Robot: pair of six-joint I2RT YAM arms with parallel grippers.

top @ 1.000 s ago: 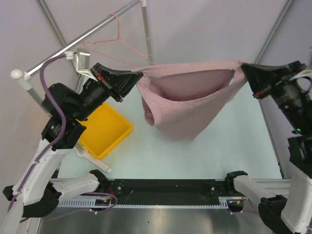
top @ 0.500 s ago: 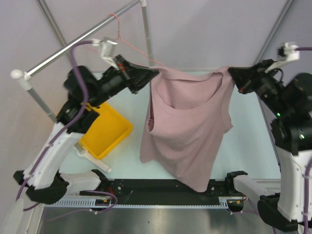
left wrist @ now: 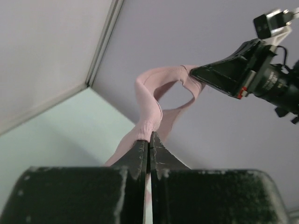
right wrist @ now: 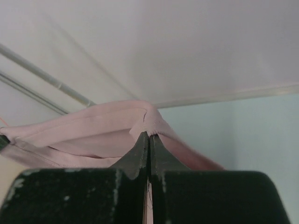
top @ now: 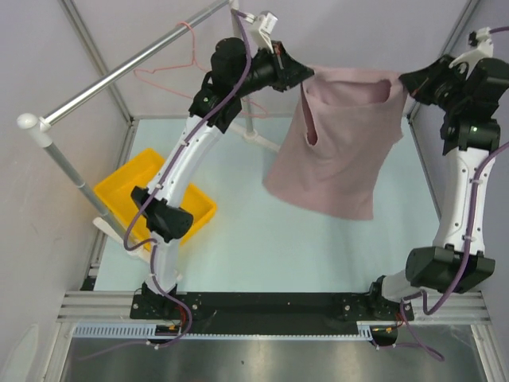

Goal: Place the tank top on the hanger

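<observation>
- Two grippers hold the dusty mauve-pink sleeveless fabric tank top [top: 342, 151] in the air above the far right part of the pale mint table [top: 238, 239].
- The left gripper [top: 308, 76] has its fingers pressed together on one narrow shoulder strap, with the cloth pinched at the tips.
- The right gripper [top: 404, 79] pinches the other strap in the same way.
- The shoulder line is stretched left to right between them. The long axis runs down from the straps to the hem, which hangs free and slants toward the near right.
- The thin pink wire hanger [top: 192, 48] hangs by its hook on the grey metal rail [top: 119, 72], left of the tank top.
- A yellow plastic tray [top: 155, 199] lies on the table's left side.
</observation>
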